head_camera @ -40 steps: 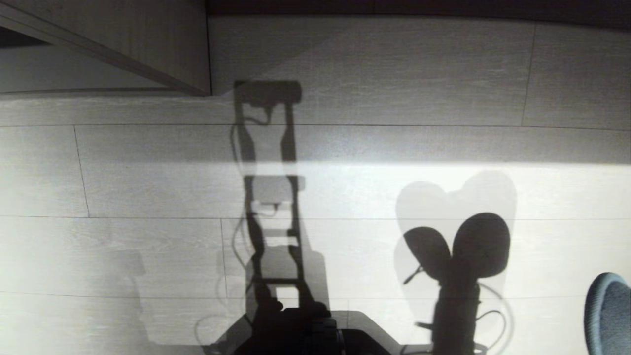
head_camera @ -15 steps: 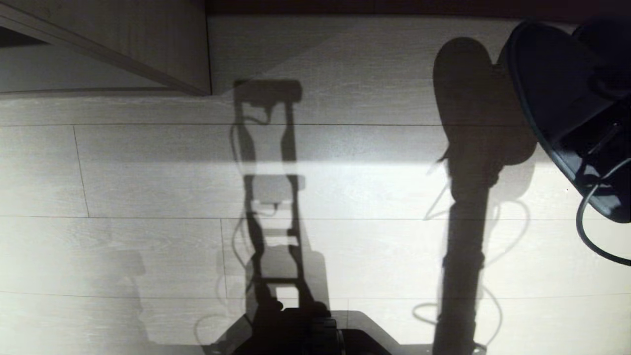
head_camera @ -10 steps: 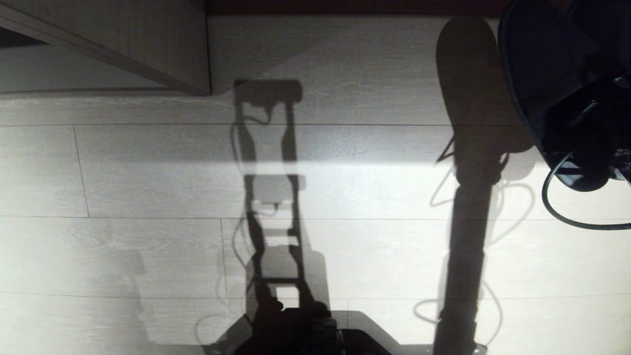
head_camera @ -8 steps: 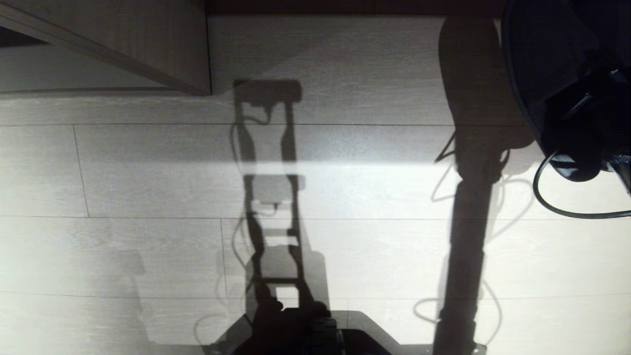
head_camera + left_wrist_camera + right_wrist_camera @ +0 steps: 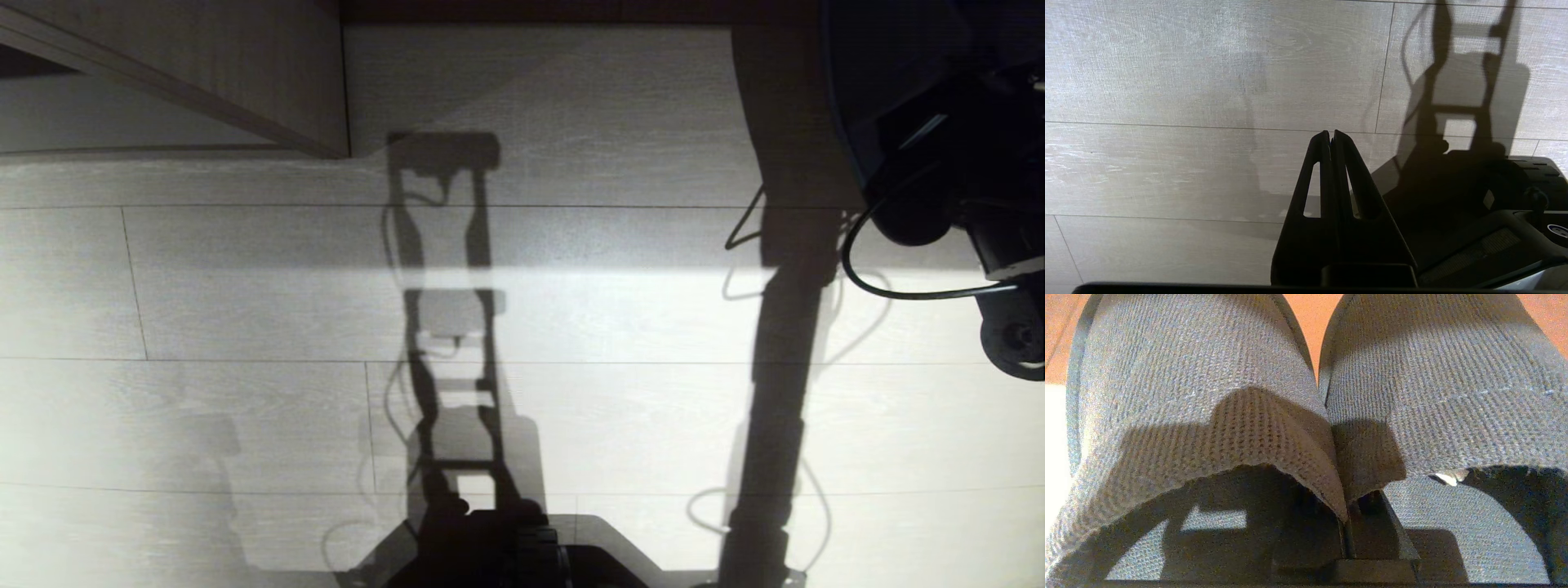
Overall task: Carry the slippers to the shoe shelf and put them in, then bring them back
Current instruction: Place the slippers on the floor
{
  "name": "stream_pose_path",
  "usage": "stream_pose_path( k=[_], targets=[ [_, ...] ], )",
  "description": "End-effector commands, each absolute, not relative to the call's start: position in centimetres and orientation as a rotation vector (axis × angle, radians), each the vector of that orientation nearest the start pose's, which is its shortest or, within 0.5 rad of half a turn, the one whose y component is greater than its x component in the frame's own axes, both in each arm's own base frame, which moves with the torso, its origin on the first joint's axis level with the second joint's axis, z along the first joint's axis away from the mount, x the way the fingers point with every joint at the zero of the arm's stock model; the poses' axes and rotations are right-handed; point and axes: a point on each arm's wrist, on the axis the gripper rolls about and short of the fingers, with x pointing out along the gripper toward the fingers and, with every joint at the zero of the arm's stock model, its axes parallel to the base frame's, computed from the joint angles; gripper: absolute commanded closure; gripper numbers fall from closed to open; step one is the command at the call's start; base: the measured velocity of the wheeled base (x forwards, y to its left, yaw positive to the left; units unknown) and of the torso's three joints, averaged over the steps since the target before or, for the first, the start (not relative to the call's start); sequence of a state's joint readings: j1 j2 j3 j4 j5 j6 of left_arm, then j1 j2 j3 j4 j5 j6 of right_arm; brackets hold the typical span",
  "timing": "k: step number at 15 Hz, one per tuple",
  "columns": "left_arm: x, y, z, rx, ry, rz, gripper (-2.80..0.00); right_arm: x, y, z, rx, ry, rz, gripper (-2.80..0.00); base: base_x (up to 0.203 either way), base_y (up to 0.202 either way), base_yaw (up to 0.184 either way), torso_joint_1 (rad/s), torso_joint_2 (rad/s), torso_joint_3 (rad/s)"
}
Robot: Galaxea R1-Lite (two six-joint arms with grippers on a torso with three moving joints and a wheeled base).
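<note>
Right arm raised at the upper right, slippers lifted.
We see the right gripper [image 5: 1345, 522] pinching both slippers [image 5: 1208, 396] by their inner edges, now lower than before; left gripper [image 5: 1331, 139] pressed together.

The floor [image 5: 245, 310] is spreading under everything, and each place here is taken from it. The shoe shelf [image 5: 245, 73] is standing on the floor at its far left corner. The right claw [image 5: 1345, 522] is hanging above the floor's far right part, with the slippers [image 5: 1306, 396] lying side by side, touching along their inner edges, pinched there between its fingers. The left claw [image 5: 1331, 136] is hovering over the floor's near part, just left of the robot's base [image 5: 522, 547], which is sitting at the floor's near middle edge.
</note>
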State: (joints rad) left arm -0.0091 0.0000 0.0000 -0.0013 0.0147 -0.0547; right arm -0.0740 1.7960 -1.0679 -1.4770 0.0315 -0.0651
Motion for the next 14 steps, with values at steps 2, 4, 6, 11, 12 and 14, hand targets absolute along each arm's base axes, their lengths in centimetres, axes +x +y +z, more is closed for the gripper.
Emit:
stream_pose_path(
  k=[2, 4, 6, 11, 12, 14],
  targets=[
    [-2.3, 0.1, 7.6, -0.055, -0.002, 0.006, 0.0, 34.6, -2.1, 30.2, -0.105, -0.778, -0.057, 0.0, 0.0, 0.0, 0.0, 0.0, 0.0, 0.0],
    [-2.3, 0.1, 7.6, -0.055, -0.002, 0.006, 0.0, 35.5, -1.7, 30.4, -0.103, -0.797, -0.047, 0.0, 0.0, 0.0, 0.0, 0.0, 0.0, 0.0],
    [-2.3, 0.1, 7.6, -0.055, -0.002, 0.006, 0.0, 36.4, -1.7, 30.6, -0.102, -0.82, -0.045, 0.0, 0.0, 0.0, 0.0, 0.0, 0.0, 0.0],
    [-2.3, 0.1, 7.6, -0.055, -0.002, 0.006, 0.0, 39.0, -1.8, 30.2, -0.104, -0.851, -0.049, 0.0, 0.0, 0.0, 0.0, 0.0, 0.0, 0.0],
    [-2.3, 0.1, 7.6, -0.055, -0.002, 0.006, 0.0, 39.3, -1.9, 30.1, -0.104, -0.853, -0.049, 0.0, 0.0, 0.0, 0.0, 0.0, 0.0, 0.0],
    [-2.3, 0.1, 7.6, -0.055, -0.002, 0.006, 0.0, 40.2, -1.8, 29.6, -0.104, -0.854, -0.048, 0.0, 0.0, 0.0, 0.0, 0.0, 0.0, 0.0]
  ],
)
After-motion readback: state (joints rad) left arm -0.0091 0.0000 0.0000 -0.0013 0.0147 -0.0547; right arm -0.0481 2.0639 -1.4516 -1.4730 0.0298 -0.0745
